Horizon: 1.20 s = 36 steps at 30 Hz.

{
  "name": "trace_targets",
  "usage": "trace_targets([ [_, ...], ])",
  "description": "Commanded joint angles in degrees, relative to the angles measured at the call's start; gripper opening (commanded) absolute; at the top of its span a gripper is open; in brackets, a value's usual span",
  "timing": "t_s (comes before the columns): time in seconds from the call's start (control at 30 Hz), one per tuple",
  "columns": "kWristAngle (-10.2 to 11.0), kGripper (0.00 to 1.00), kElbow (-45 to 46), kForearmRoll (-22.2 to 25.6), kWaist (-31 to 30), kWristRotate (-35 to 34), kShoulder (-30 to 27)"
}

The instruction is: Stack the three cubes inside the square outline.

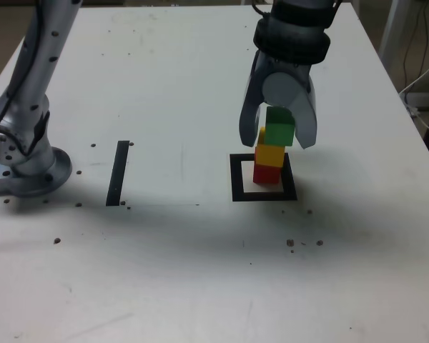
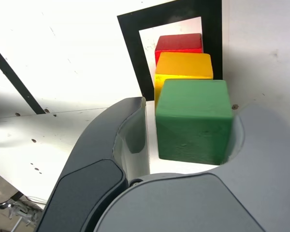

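Looking at the exterior view first, the three cubes stand in one column inside the square outline (image 1: 264, 178), right of the surface's (image 1: 186, 86) middle: red cube (image 1: 267, 174) at the bottom, yellow cube (image 1: 269, 153) on it, green cube (image 1: 279, 128) on top and set a little toward that view's right. The end effector (image 1: 278, 136) hangs straight over the column with its jaws either side of the green cube. A straight black tape strip (image 1: 118, 173) lies well apart to the left, near the arm's base (image 1: 25, 168).

In the wrist view the end effector (image 2: 188, 130) is partly open: a pale gap shows between one jaw and the green cube (image 2: 193, 118), while the other jaw lies against or just beside it, so the grip looks released. The yellow cube (image 2: 183, 66) and red cube (image 2: 179, 42) line up beneath.

By the look of it the stacking is done; what is left is to lift away without nudging the slightly offset top cube.
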Motion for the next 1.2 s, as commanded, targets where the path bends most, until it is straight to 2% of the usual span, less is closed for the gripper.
trace_targets([
  [0.0, 0.28, 1.0, 0.27, 0.37, 0.19, 0.14, -0.25],
  [0.43, 0.63, 1.0, 3.06, 0.28, 0.19, 0.15, -2.62],
  [0.83, 4.94, 1.0, 6.24, 0.58, -1.17, -1.22, -11.58],
  [1.07, 8.55, 1.0, 18.34, 0.19, -1.73, -3.06, -20.04],
  [1.17, 9.37, 1.0, 25.0, -0.48, -1.75, -4.05, -24.21],
])
